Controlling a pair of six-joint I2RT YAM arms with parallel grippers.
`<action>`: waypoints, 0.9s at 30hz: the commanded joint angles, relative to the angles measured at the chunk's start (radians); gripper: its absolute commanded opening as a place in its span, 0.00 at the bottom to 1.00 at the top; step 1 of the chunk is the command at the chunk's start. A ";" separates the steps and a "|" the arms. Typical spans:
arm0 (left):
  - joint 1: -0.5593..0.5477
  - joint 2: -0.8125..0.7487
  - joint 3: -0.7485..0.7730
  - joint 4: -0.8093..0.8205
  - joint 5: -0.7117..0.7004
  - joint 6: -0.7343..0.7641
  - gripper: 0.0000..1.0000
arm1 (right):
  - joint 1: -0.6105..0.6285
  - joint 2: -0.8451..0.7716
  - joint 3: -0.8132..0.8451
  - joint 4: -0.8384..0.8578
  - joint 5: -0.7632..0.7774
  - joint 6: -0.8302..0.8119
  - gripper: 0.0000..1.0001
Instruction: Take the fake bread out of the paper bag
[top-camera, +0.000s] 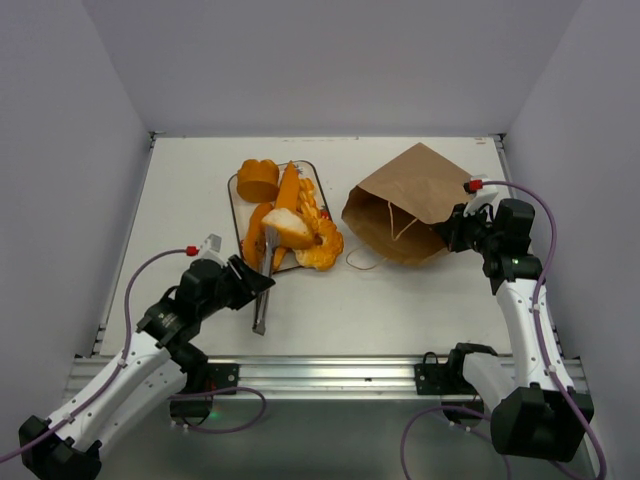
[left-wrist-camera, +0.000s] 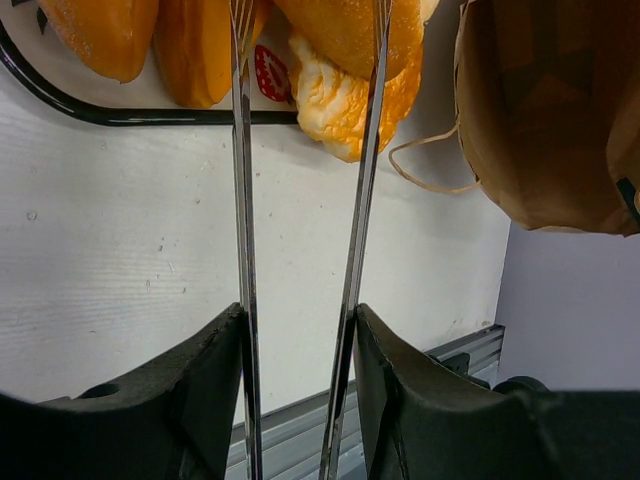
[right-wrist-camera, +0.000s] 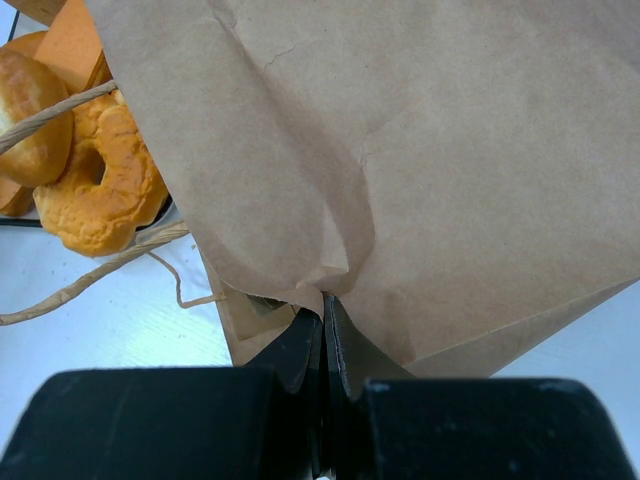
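Left gripper (left-wrist-camera: 300, 330): jaws clamp tongs (left-wrist-camera: 243, 200); fake bread (left-wrist-camera: 345, 90) at 12 o'clock.
Right gripper (right-wrist-camera: 325, 310): jaws pinch paper bag (right-wrist-camera: 450, 150) edge.

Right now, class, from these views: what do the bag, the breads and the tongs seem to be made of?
The paper bag: brown kraft paper, matte, creased and softly folded. The bread: probably moulded plastic, glossy orange-golden with bright highlights. The tongs: likely metal, thin silvery strips that reflect like mirrors.

Overhead wide — wrist views close, share paper bag (top-camera: 410, 195).
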 joint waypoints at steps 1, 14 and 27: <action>0.007 -0.015 0.022 -0.010 -0.008 -0.019 0.49 | -0.004 -0.021 -0.003 0.012 -0.008 -0.004 0.00; 0.005 -0.080 0.153 -0.096 -0.034 0.064 0.47 | -0.005 -0.018 -0.001 0.012 -0.012 -0.009 0.00; 0.007 -0.078 0.152 0.040 0.210 0.200 0.18 | -0.005 -0.012 -0.003 0.012 -0.006 -0.014 0.00</action>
